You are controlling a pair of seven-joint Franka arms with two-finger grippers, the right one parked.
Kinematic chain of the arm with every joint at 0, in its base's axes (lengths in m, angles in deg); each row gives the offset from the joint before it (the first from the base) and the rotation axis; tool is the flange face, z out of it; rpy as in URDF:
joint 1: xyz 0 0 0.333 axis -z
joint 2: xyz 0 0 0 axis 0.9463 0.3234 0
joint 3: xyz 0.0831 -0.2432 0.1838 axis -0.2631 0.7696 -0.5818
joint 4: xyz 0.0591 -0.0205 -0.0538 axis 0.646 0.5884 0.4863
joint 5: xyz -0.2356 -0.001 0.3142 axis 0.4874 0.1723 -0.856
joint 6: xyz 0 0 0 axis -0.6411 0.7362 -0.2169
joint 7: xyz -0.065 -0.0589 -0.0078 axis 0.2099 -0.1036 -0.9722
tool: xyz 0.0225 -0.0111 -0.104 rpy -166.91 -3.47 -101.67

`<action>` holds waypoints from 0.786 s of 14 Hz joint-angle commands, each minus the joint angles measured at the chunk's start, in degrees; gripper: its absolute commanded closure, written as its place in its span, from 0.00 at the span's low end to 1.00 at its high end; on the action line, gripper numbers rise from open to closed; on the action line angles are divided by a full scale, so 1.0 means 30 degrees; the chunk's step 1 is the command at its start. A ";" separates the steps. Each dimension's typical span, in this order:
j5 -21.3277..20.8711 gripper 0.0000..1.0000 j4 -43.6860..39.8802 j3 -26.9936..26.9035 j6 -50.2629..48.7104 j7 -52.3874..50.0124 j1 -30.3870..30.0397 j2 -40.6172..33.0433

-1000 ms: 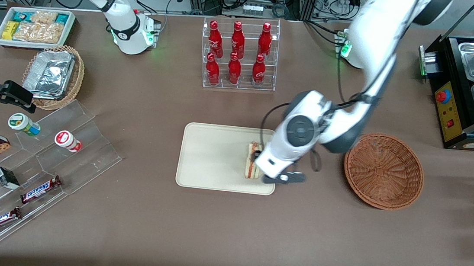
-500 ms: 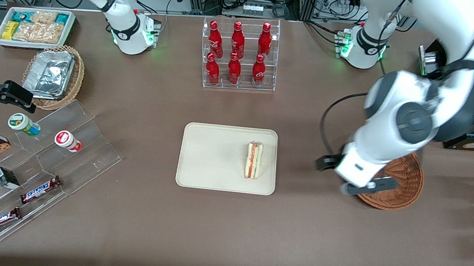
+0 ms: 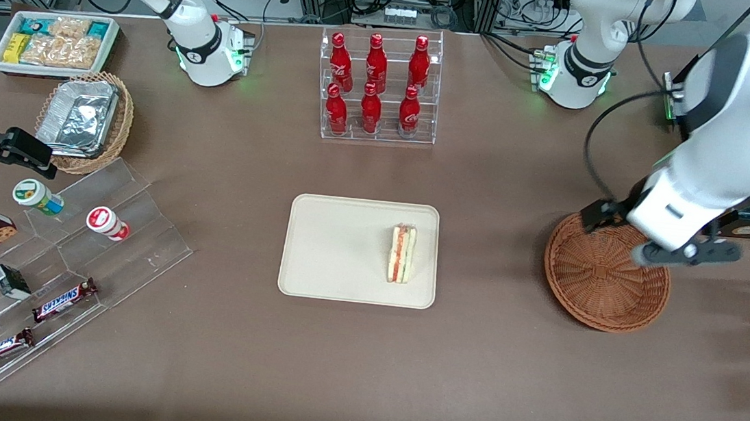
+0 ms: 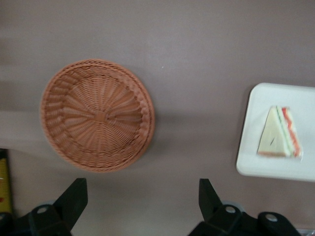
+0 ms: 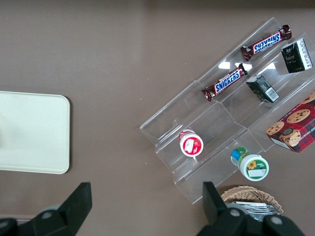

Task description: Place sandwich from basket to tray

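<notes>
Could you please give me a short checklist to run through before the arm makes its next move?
1. Sandwich lies on the tray: ok.
2. Sandwich sits wholly inside the tray's rim: ok.
3. Basket holds nothing: ok.
4. Hand is open and carries nothing: ok.
5. Hand is clear of the sandwich, up over the basket: ok.
6. Bottle rack stands undisturbed, farther from the front camera than the tray: ok.

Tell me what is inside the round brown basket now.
Nothing shows inside the basket: only its woven bottom. The sandwich lies on the tray. In the front view the open hand hangs above the basket, covering part of its rim.
</notes>
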 commanded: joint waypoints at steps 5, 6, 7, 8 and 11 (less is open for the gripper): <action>-0.0265 0.00 0.0370 -0.1088 -0.2522 0.2728 -0.0471 -0.3056; -0.0265 0.00 0.0282 -0.1466 -0.2554 0.2788 -0.0355 -0.3086; -0.0265 0.00 0.0223 -0.1702 -0.2583 0.2817 -0.0296 -0.2999; -0.0178 0.00 0.0049 -0.1704 -0.2670 0.2730 -0.0296 -0.2940; -0.0090 0.00 -0.0334 -0.1704 -0.3462 0.2817 -0.0325 -0.2910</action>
